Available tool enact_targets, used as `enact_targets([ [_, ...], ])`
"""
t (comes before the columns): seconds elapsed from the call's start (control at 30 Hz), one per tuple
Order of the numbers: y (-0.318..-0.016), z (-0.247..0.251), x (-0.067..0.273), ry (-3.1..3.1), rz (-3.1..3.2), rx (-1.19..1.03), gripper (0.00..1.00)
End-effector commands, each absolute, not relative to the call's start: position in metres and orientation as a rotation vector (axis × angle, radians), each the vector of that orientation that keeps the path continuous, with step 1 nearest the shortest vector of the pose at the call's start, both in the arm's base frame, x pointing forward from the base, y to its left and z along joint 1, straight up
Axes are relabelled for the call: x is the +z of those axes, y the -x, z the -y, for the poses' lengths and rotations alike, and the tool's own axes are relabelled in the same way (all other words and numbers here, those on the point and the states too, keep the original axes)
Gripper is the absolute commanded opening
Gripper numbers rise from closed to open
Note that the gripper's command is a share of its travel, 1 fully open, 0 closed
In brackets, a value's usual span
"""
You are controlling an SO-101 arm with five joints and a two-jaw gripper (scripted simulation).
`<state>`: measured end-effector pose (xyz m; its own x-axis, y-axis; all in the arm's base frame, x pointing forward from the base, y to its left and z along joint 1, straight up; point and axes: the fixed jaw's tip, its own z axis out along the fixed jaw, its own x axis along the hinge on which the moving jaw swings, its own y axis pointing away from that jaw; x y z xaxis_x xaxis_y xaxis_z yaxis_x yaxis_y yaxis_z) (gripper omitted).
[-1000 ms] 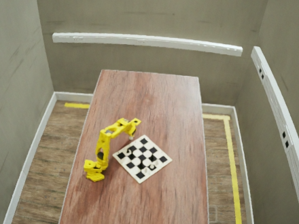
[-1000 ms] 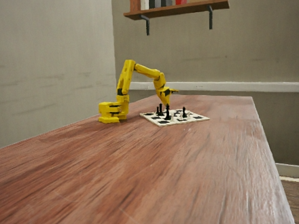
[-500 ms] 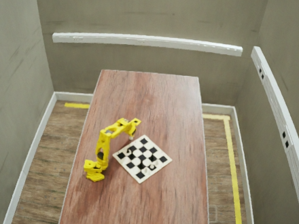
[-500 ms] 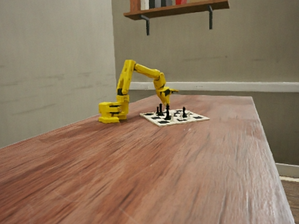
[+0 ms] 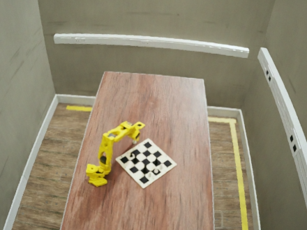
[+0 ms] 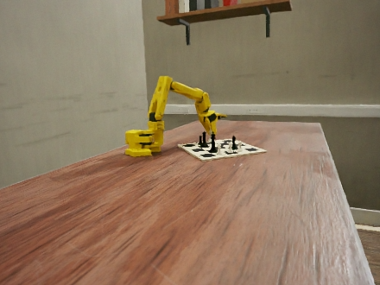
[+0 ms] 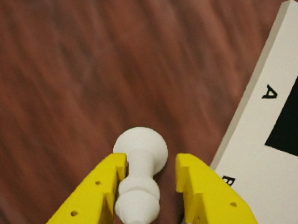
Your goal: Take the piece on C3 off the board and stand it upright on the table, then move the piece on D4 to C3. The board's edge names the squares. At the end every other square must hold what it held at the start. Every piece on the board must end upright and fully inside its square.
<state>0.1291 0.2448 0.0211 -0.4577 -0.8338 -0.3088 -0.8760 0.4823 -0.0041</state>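
While standing off-board, white piece (image 7: 139,179) between parted fingers, untouched

A bright yellow plastic gripper (image 7: 152,185) frames a plain white chess pawn (image 7: 139,176) over reddish-brown streaked wooden table (image 7: 80,50), beside the black-and-cream chequered board (image 7: 269,163).

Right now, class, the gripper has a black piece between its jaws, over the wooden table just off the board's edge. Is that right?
Not quite: the piece is white, not black. The wrist view shows a white piece between the jaws of the gripper, over the wooden table just off the board's edge.
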Motion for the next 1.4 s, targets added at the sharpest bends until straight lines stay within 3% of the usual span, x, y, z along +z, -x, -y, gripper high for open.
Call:
enact_targets([
  [0.0, -0.126, -0.243, 0.018, 1.475, -2.475, 0.213, 0.1],
  [0.83, -0.123, -0.244, 0.019, 1.477, -2.476, 0.218, 0.1],
  [1.37, -0.122, -0.244, 0.044, 1.477, -2.475, 0.218, 0.1],
])
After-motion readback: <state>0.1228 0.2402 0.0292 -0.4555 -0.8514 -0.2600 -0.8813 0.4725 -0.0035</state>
